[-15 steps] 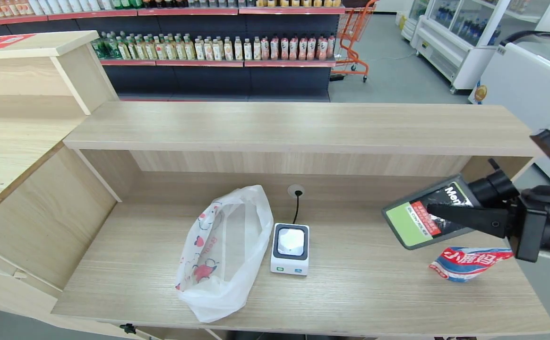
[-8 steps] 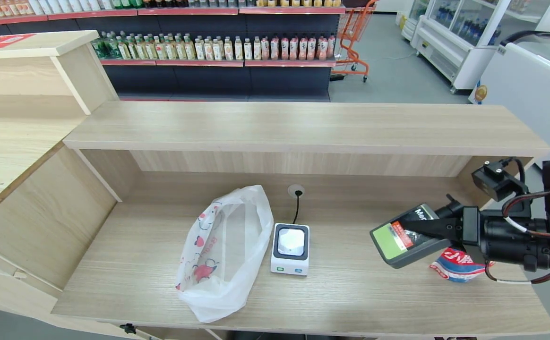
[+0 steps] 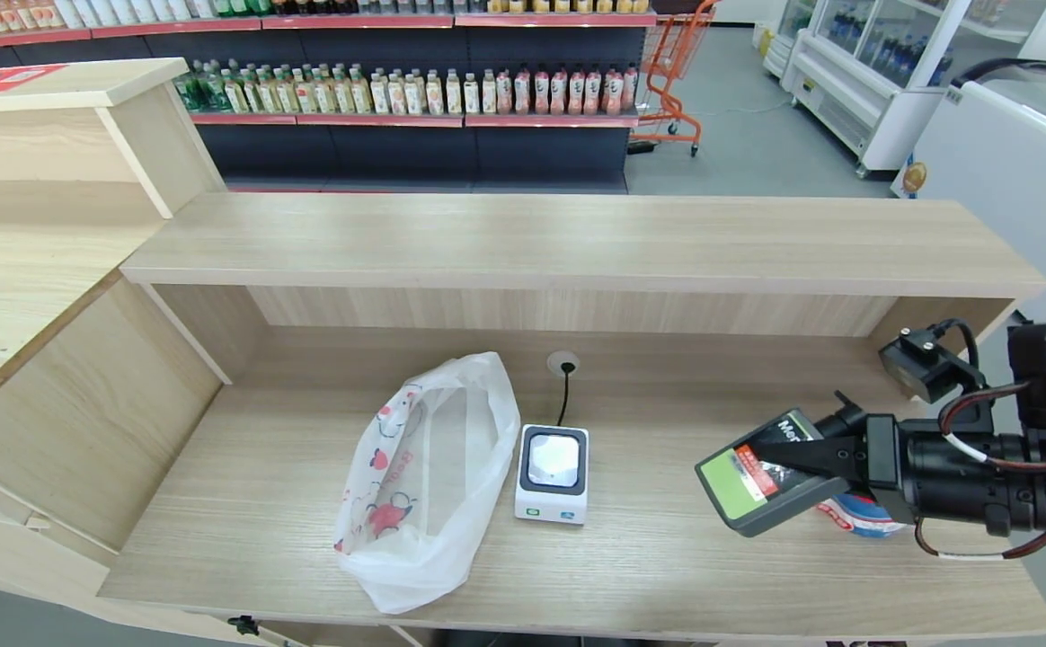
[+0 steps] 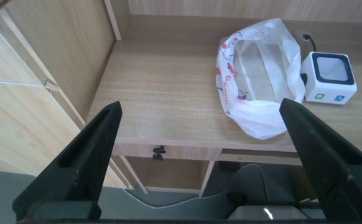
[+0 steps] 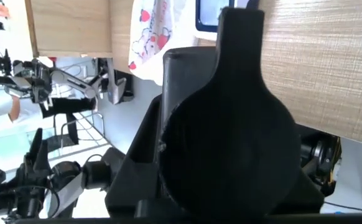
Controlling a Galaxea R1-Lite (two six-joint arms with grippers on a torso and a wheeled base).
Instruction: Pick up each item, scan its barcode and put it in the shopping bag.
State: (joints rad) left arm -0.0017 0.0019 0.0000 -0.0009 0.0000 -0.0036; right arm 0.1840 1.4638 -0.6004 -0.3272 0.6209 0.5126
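The right gripper (image 3: 785, 462), jaws pinching what looks like a dark, green-labelled pack (image 3: 750, 483), holds it above the counter (image 3: 667, 562), right of the scanner (image 3: 553, 474) and over a red-and-blue pouch (image 3: 857, 520). The shopping bag (image 3: 424, 476) lies just left of the scanner. The left gripper (image 4: 201, 107) has its jaws spread wide.

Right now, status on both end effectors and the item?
Left end effector open, empty. Right end effector shut on dark pack, above counter, right of scanner. Pouch lies under pack; bare counter toward scanner.
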